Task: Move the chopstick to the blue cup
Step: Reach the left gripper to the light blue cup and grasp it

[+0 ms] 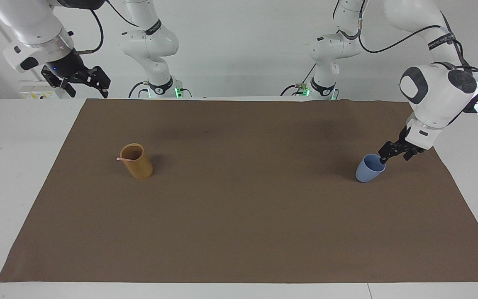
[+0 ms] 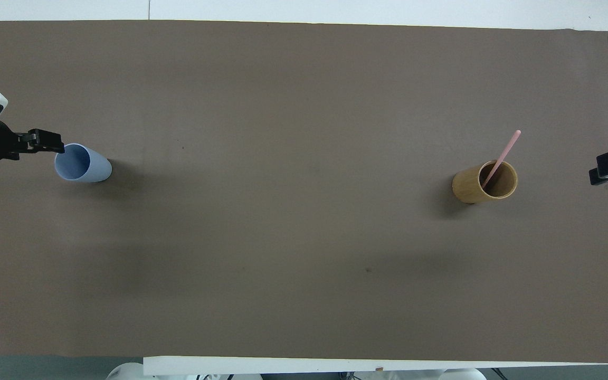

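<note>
Left gripper (image 1: 389,156), fingers apart, reaches the blue cup (image 1: 369,168) near the mat's (image 1: 239,232) edge, likely to grasp it; next, jaws close on its rim while the right gripper (image 1: 84,83) waits.

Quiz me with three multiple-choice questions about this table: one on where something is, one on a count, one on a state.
1. Where is the chopstick?
A. in the tan cup
B. in the blue cup
C. flat on the mat

2. How many cups stand on the brown mat?
A. one
B. two
C. three

3. What is the left pincer doing?
A. gripping the chopstick
C. lifting the tan cup
B. open at the blue cup's rim

Answers: 1 A, the pink stick leans out of the tan cup. 2 B, only the tan cup and the blue cup. 3 B, its tips sit at the rim, holding nothing; the right pincer waits off the mat.
</note>
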Controlling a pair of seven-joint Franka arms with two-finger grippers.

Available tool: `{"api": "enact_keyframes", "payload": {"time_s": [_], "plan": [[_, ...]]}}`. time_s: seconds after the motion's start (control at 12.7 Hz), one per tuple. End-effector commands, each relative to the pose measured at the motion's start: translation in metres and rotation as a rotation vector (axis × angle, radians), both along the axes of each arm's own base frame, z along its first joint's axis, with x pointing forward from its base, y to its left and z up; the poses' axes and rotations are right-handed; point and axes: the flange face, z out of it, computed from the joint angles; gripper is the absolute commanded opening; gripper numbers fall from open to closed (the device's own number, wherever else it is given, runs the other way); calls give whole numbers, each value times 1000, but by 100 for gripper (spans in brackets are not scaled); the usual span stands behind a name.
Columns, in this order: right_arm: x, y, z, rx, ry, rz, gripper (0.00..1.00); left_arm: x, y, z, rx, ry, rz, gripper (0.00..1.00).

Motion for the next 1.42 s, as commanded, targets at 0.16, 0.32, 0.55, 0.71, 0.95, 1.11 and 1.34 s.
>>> {"api": "enact_keyframes", "payload": {"time_s": [0.16, 0.32, 0.55, 0.71, 0.95, 1.11, 1.34], "plan": [[-4, -1, 0, 17, 6, 5, 100, -19, 1, -30, -4, 36, 43, 1], [-4, 0, 0, 17, 6, 6, 100, -15, 1, -31, -5, 31, 67, 0], [-4, -2, -1, 17, 7, 3, 100, -15, 1, -32, -5, 30, 68, 0], [-4, -1, 0, 17, 6, 5, 100, -15, -3, -31, -5, 28, 68, 0], [-4, -1, 0, 17, 6, 5, 100, 1, -29, -18, -13, 13, 132, 0], [-4, -1, 0, 17, 6, 5, 100, -1, -97, -15, -19, 14, 175, 0], [-4, -1, -1, 17, 7, 5, 100, -28, -219, -11, -41, -5, 197, 0]]}}
